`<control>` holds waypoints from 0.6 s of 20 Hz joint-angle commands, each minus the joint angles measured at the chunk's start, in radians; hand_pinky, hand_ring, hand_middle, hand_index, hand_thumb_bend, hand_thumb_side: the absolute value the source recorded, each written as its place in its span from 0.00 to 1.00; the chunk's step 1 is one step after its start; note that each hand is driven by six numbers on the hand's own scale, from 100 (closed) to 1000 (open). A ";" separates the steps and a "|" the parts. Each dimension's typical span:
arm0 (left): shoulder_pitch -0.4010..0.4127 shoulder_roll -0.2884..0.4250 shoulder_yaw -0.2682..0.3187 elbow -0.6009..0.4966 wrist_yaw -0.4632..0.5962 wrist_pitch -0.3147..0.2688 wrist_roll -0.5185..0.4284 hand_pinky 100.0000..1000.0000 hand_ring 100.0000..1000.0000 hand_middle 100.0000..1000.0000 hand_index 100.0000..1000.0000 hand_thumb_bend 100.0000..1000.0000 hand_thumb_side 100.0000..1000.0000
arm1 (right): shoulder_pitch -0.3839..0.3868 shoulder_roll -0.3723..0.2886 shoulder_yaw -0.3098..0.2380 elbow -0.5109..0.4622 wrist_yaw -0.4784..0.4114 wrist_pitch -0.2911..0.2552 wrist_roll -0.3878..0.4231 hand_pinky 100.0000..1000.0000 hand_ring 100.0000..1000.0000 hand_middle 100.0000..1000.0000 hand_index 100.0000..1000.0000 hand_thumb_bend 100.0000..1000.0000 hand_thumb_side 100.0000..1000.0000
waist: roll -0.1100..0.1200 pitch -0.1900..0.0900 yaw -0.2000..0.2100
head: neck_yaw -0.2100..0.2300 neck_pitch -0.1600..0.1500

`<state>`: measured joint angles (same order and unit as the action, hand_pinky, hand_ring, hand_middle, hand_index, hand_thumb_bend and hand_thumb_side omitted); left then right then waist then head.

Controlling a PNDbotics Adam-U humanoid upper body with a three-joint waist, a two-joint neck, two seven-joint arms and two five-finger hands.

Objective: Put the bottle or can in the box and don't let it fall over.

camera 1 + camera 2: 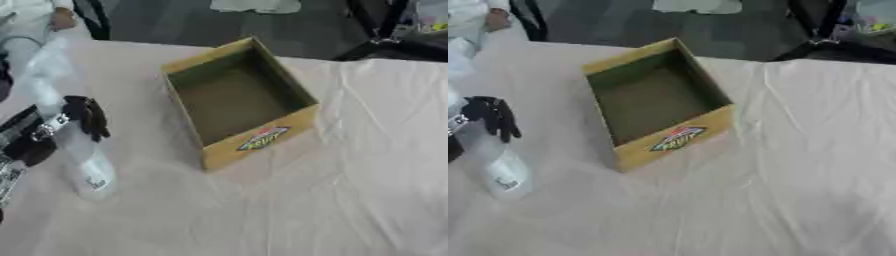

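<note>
A clear plastic bottle (77, 150) with a small label near its base stands at the table's left, its neck leaning up toward the far left. My left hand (83, 118) comes in from the left edge with black fingers curled round the bottle's middle. An open yellow cardboard box (238, 100) with a green inside and a fruit logo on its near wall sits at the table's centre, to the right of the bottle. Nothing lies in the box. My right hand is out of sight.
A wrinkled pale cloth (350, 190) covers the table. Beyond the far edge stand dark chair or stand legs (385, 40) on a grey floor. A person's hand (61, 19) shows at the far left corner, touching nothing of the task.
</note>
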<state>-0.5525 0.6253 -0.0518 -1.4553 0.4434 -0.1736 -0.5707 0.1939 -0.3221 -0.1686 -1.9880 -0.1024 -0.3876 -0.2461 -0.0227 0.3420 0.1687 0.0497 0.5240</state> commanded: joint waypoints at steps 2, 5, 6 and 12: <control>-0.006 0.018 0.002 -0.012 0.014 -0.003 -0.011 0.55 0.20 0.44 0.01 0.00 0.61 | -0.003 -0.018 -0.007 -0.012 -0.004 -0.001 0.002 0.92 1.00 1.00 0.90 0.00 0.52 | 0.002 -0.011 0.001 | -0.003 -0.009; -0.005 0.021 0.004 -0.025 0.025 -0.017 -0.009 0.54 0.19 0.42 0.00 0.00 0.59 | -0.004 -0.018 -0.007 -0.012 -0.004 -0.001 0.002 0.92 1.00 1.00 0.90 0.00 0.52 | 0.003 -0.011 0.002 | -0.003 -0.008; -0.005 0.022 0.004 -0.030 0.026 -0.022 -0.009 0.53 0.19 0.42 0.00 0.00 0.58 | -0.004 -0.018 -0.007 -0.012 -0.004 0.000 0.002 0.92 1.00 1.00 0.90 0.00 0.52 | 0.003 -0.011 0.002 | -0.003 -0.007; -0.005 0.026 0.003 -0.048 0.037 -0.038 -0.006 0.53 0.18 0.41 0.00 0.00 0.57 | -0.003 -0.019 -0.008 -0.012 -0.005 -0.003 0.003 0.92 1.00 1.00 0.90 0.00 0.52 | 0.003 -0.012 0.002 | -0.002 -0.007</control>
<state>-0.5470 0.6253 -0.0533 -1.4803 0.4696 -0.2051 -0.5774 0.1933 -0.3221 -0.1686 -1.9880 -0.1024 -0.3871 -0.2458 -0.0222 0.3441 0.1699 0.0495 0.5240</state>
